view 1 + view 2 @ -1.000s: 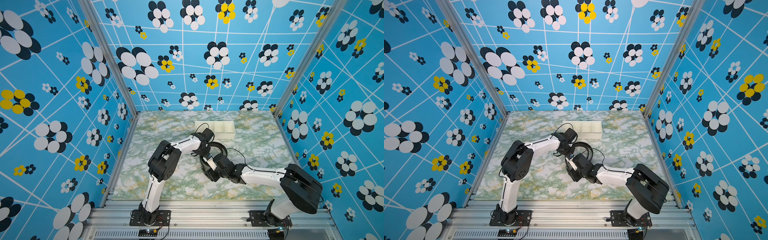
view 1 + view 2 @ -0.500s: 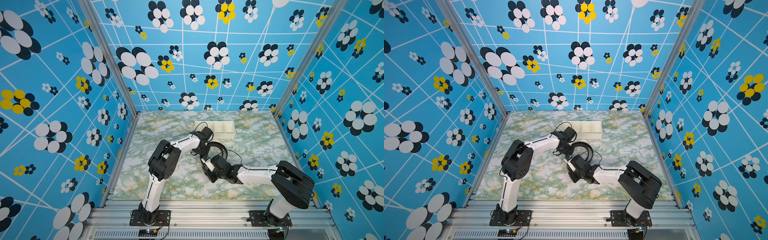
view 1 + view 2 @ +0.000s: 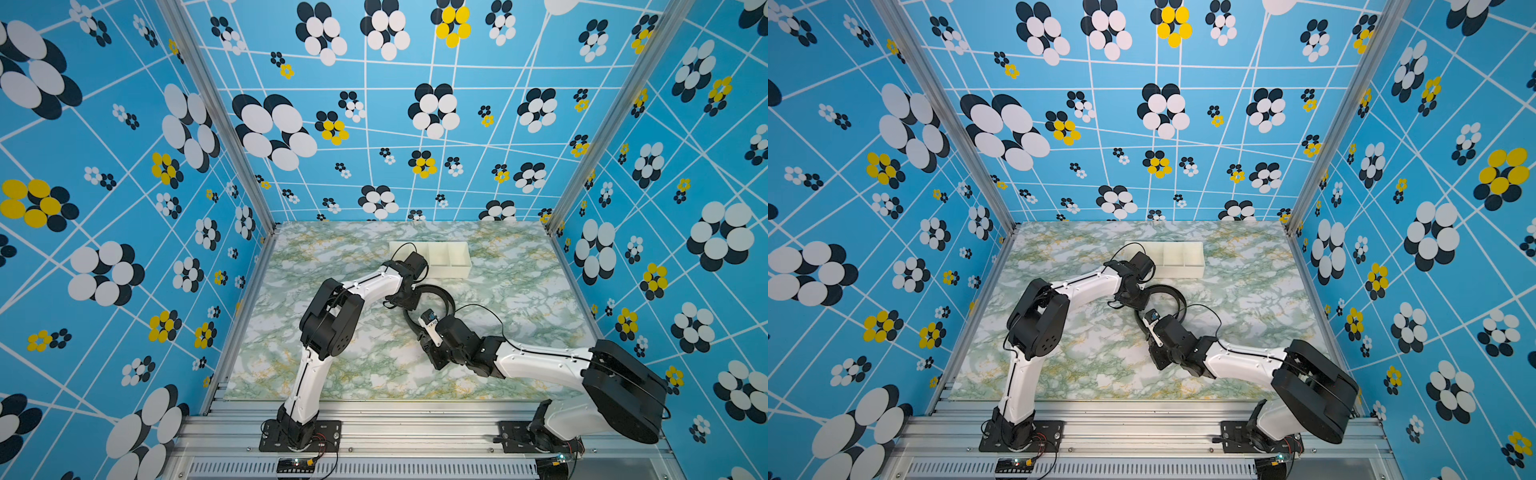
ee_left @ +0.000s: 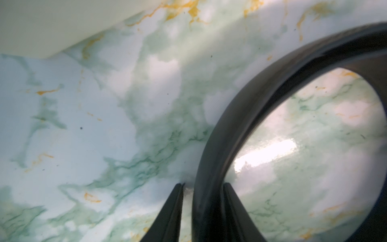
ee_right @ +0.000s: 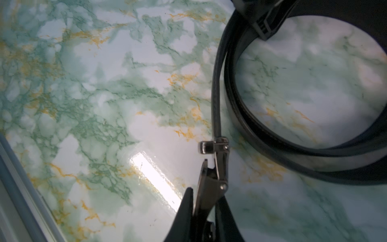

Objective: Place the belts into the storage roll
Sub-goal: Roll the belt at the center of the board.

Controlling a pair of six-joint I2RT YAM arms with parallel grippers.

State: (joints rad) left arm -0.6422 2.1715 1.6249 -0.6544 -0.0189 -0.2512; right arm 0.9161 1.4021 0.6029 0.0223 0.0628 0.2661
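The right pincer is pinching the metal buckle of the coiled black belt on the marbled counter. The left pincer is narrowly straddling its strap, not quite clamping.

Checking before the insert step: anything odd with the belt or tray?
Nothing damaged. The belt stands on edge on the table as a loose, wide coil, probably too wide for a compartment of the tray. Its buckle end peels off the coil, pinched in the right gripper; the left gripper straddles the strap.

White links — black joints, thin black cables.
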